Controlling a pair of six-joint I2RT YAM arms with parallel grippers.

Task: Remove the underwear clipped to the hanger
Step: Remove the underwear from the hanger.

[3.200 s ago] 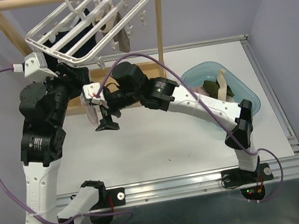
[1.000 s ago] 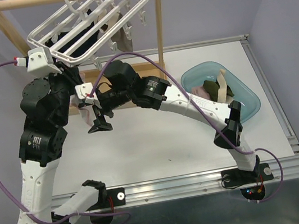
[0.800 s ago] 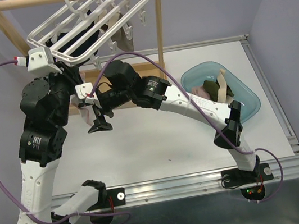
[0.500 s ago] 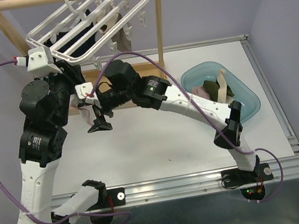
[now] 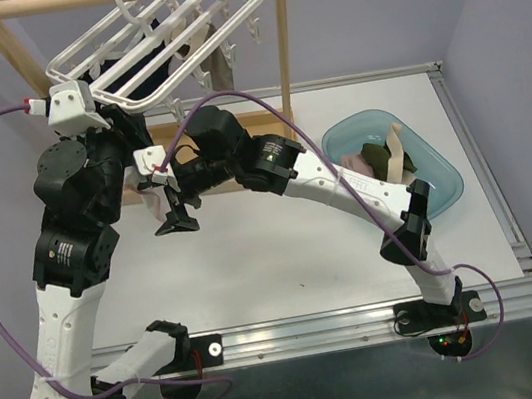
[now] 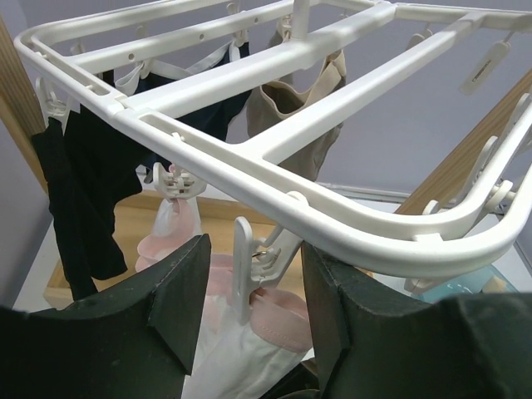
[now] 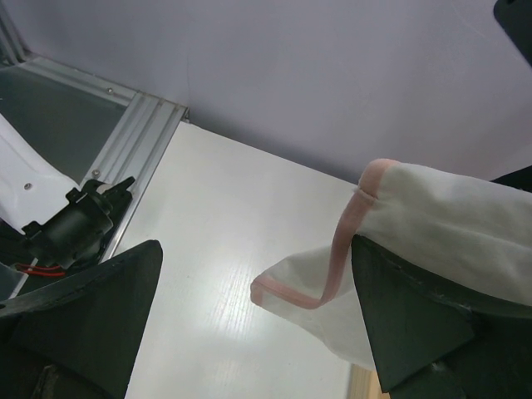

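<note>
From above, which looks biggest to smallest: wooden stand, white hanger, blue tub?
Largest: tall wooden rail stand.
Then: white plastic clip hanger.
Smallest: translucent blue plastic tub.
Hanger hangs nearer the camera, so its rank is unsure.

Lilac walls (image 5: 366,1); white tabletop (image 5: 275,259); wooden rail stand (image 5: 284,45) at back.

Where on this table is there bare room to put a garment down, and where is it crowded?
Barest: the middle of the table, between the left arm, the right arm and the near rail. A narrow strip lies behind the blue basin. Crowded: back left under the hanger, where the left gripper, right gripper and underwear meet.
</note>
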